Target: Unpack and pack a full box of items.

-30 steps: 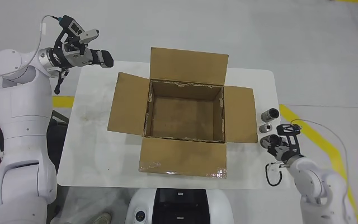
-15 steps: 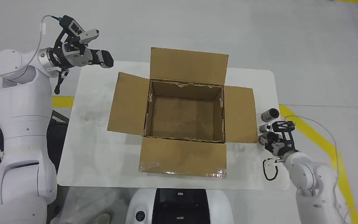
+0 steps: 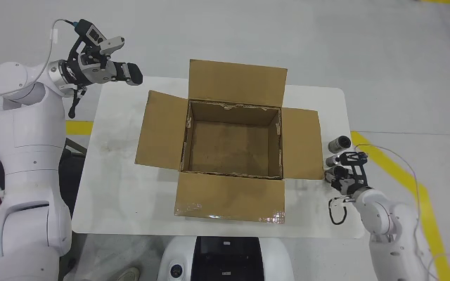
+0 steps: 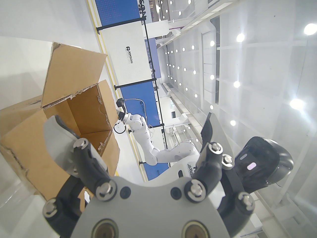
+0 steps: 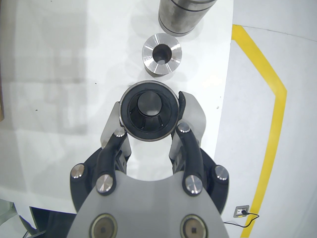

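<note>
Steel bearing [image 5: 149,137] | between right gripper's open fingers | left gripper [image 4: 131,120] spread wide

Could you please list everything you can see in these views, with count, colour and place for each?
cardboard box: one, brown, flaps open, mid-table, nothing seen inside.
table: one, white, under the box.
large bearing: one, grey steel, near the table's right edge.
small bushing: one, silver, between the two bearings.
second bearing: one, steel with a black end, between the right gripper's fingers.
floor marking: two stretches, yellow, on the floor either side of the table.
left gripper: one, black and grey, open, raised by the table's far left corner.
right gripper: one, black and grey, part open around the second bearing by the table's right edge.
</note>
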### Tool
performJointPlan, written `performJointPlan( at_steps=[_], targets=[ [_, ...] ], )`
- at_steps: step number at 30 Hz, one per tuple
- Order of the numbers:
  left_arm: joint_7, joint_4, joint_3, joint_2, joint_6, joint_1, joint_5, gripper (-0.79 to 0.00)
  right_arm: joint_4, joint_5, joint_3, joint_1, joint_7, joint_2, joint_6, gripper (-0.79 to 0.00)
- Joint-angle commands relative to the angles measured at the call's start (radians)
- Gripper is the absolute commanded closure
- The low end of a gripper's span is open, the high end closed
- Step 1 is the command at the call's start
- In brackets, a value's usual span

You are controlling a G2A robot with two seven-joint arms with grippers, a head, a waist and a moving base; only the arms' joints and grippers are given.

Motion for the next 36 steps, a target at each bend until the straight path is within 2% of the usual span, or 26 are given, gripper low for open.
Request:
performJointPlan(
  at_steps=[1, 2, 3, 4, 21, 36],
  targets=[
    [0.0, 0.0, 0.0, 0.0, 0.0, 0.0, 0.0, -0.785, 0.002, 0.002, -0.003, 0.0, -0.001, 0.0, 0.002, -0.336],
    [0.0, 0.0, 0.0, 0.0, 0.0, 0.0, 0.0, -0.785, 0.004, 0.003, -0.004, -0.001, -0.001, 0.001, 0.002, -0.379],
    [0.0, 0.0, 0.0, 0.0, 0.0, 0.0, 0.0, -0.785, 0.006, 0.003, -0.003, -0.002, 0.0, 0.001, 0.006, -0.64],
    [0.0, 0.0, 0.0, 0.0, 0.0, 0.0, 0.0, -0.785, 0.006, 0.002, -0.004, -0.002, 0.0, 0.001, 0.008, -0.785],
    [0.0, 0.0, 0.0, 0.0, 0.0, 0.0, 0.0, -0.785, -0.039, 0.008, 0.012, -0.057, 0.014, 0.009, 0.012, -0.785],
    [0.0, 0.0, 0.0, 0.0, 0.0, 0.0, 0.0, -0.785, 0.021, 0.001, -0.032, 0.027, 0.019, 0.013, 0.0, -0.785]
  ],
)
